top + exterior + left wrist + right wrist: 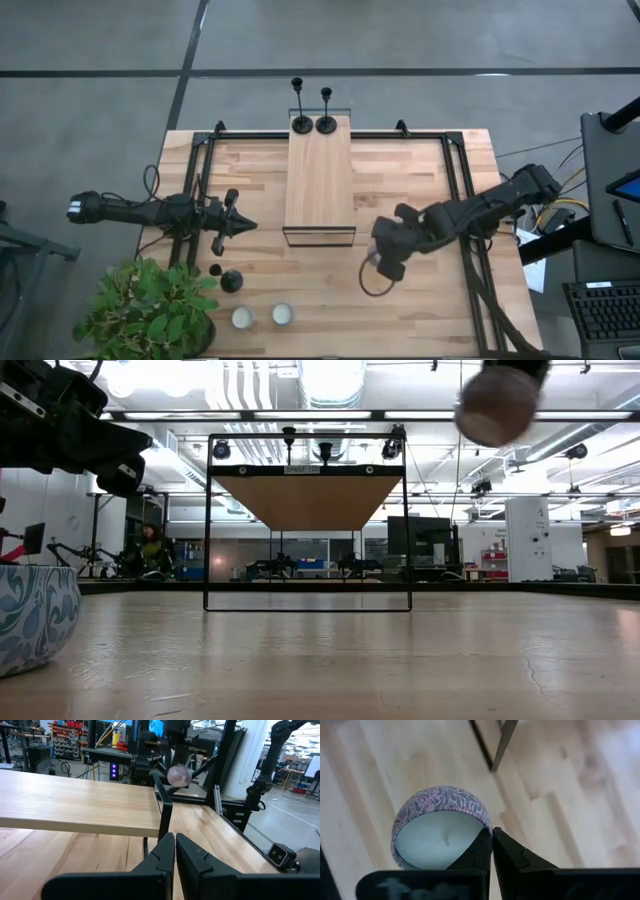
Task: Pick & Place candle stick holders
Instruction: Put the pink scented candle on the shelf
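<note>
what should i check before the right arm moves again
1. Right end effector shut on the patterned candle tin at its rim: ok
2. Tin lifted clear of the table: ok
3. Held thing is a candle stick holder: not ok, it is a candle
4. Left end effector shut, empty, apart from the right arm: ok
5. Two candle stick holders upright on the raised shelf: ok
6. Third holder on the shelf: not ok, it is on the table by the plant
</note>
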